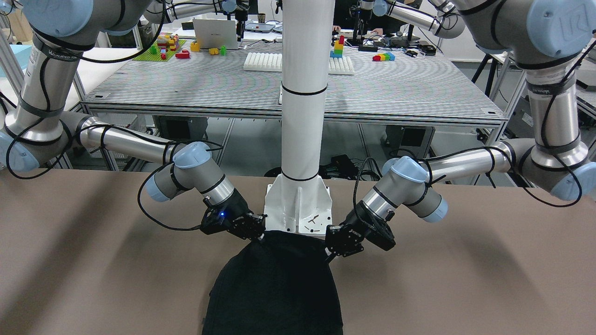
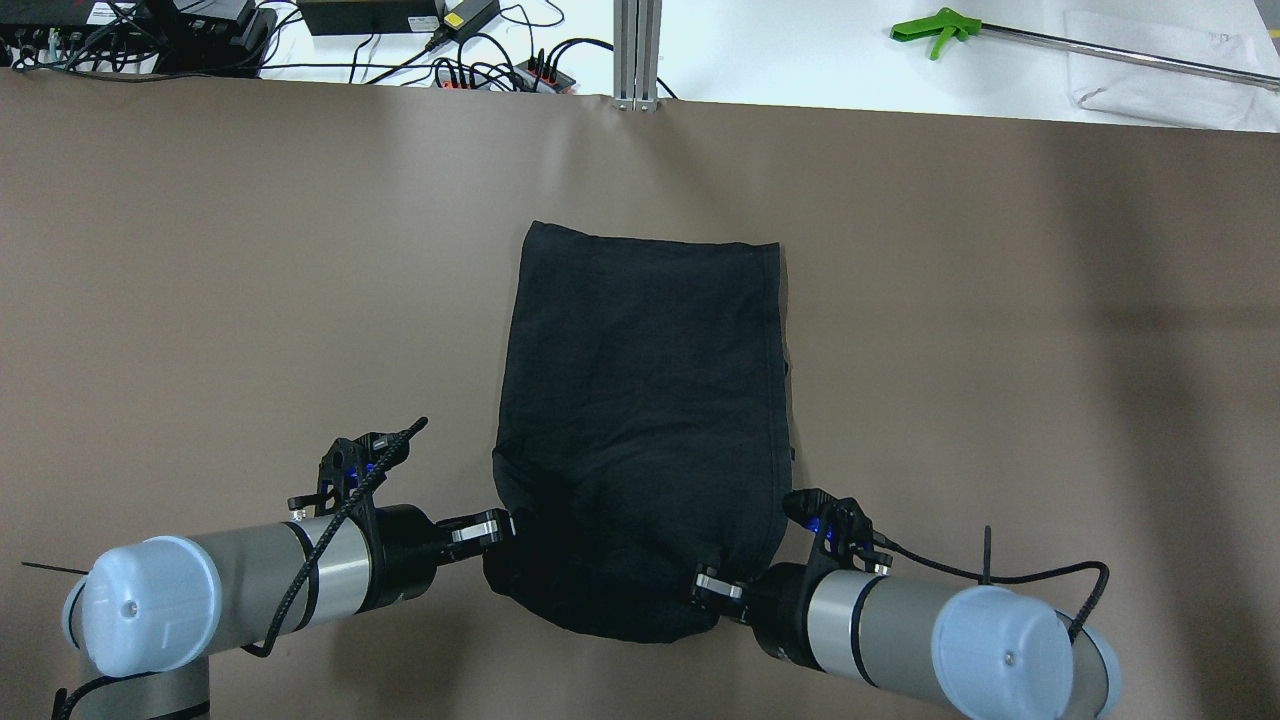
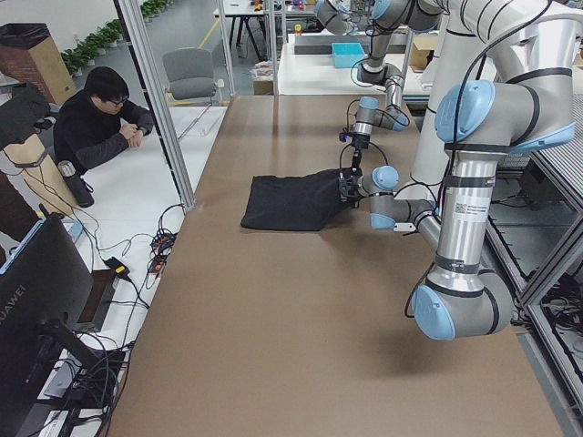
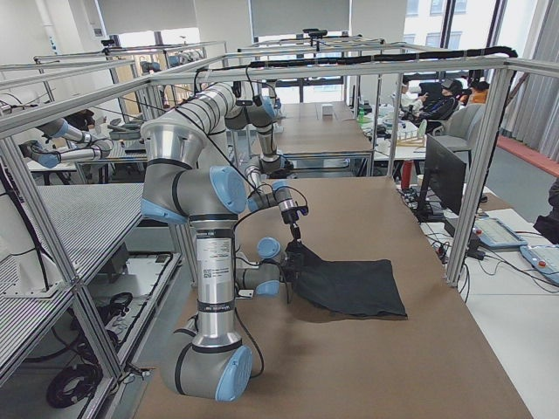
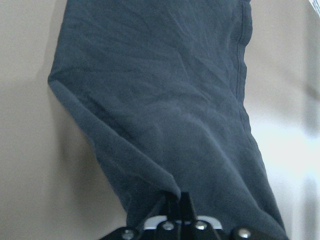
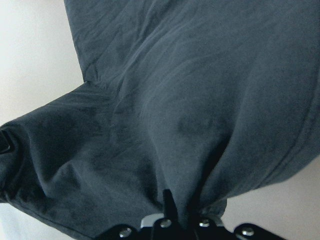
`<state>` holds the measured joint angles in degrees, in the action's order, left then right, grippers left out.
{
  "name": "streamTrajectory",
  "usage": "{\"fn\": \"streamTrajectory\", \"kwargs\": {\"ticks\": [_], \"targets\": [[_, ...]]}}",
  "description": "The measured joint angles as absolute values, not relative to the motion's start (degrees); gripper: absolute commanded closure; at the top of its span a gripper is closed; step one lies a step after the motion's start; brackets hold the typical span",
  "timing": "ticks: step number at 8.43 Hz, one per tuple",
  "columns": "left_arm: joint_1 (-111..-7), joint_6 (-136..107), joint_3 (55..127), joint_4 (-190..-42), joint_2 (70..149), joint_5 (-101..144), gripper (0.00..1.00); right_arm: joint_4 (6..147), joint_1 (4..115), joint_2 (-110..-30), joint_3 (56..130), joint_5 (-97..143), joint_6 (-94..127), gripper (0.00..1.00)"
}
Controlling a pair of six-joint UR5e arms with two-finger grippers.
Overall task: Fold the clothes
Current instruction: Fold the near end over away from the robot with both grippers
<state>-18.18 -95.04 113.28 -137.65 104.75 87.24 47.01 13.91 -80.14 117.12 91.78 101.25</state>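
table (image 2: 200, 300): brown, matte.
black garment (image 2: 640, 400): plain, hemmed, bunched at 6 o'clock.
left gripper (image 2: 510, 525): pinching its corner.
right gripper (image 2: 705, 583): pinching its corner.

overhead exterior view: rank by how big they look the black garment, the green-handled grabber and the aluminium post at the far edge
1. black garment, by far the largest.
2. green-handled grabber, long but thin, cut off by the frame edge.
3. aluminium post, shorter but thicker. It comes close to the grabber in area, so this order is unsure.
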Motion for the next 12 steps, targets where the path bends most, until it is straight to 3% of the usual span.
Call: {"fn": "streamTrajectory", "kwargs": {"ticks": [3, 8, 12], "targets": [[-17.3, -95.1, 115.4, -137.7, 104.9, 87.5, 1.0, 46.9, 10.6, -83.5, 120.8, 90.1, 102.8, 1.0], [-21.1, -92.9, 113.8, -137.3, 106.8, 90.1, 1.0, 47.5, 17.5, -79.3, 117.3, 90.5, 100.9, 1.0], [-31.1, -92.4, 104.5, -137.3, 114.3, 98.5, 1.0, 47.5, 27.5, -74.6, 110.0, 92.3, 98.8, 1.0]]}}
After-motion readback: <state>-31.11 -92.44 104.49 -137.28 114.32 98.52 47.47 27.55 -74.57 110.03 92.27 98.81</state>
